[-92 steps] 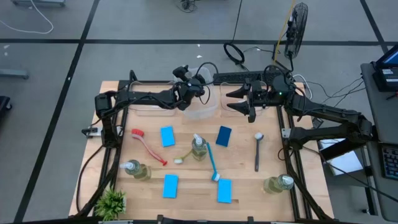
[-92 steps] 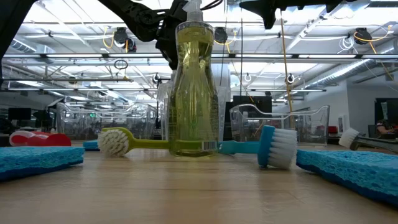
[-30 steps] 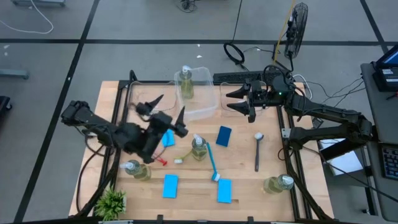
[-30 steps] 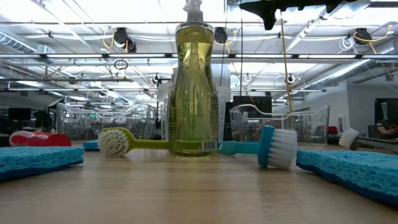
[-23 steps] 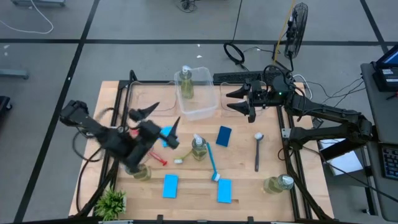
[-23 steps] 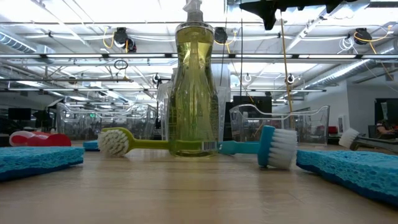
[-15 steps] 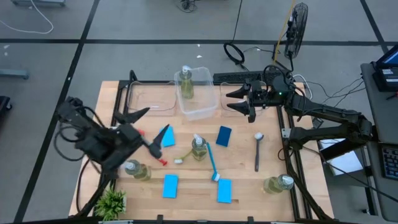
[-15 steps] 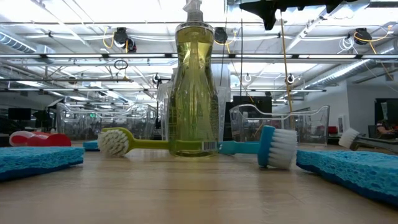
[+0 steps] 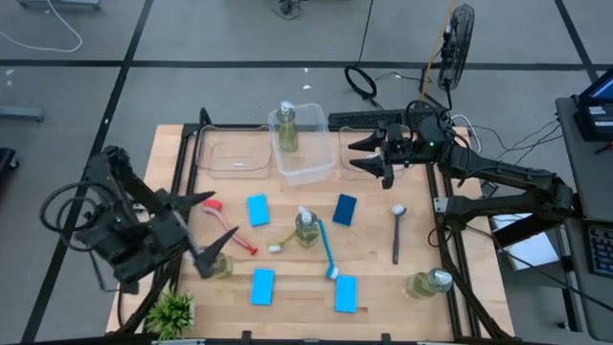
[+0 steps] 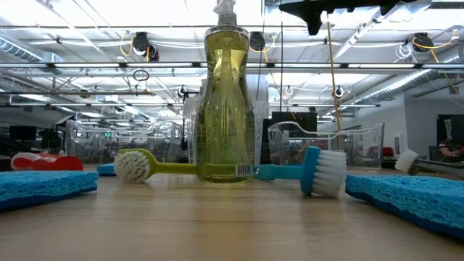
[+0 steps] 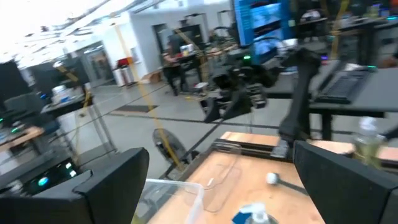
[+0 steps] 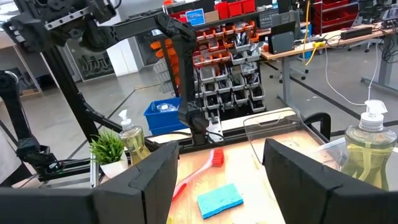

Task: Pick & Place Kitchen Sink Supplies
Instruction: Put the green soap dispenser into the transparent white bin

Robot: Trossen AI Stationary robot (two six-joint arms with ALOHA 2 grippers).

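Left arm hanging out over the table's left edge, right arm waiting at the back right.

I am seeing my left arm folding out past the left side of the table, its left gripper (image 9: 203, 235) pointing inward with the two fingers splaying wide apart and gripping nothing. My right arm is reaching in from the right along the far edge, its right gripper (image 9: 359, 156) hovering above the surface, fingers standing partly apart and empty, aiming toward the left side.
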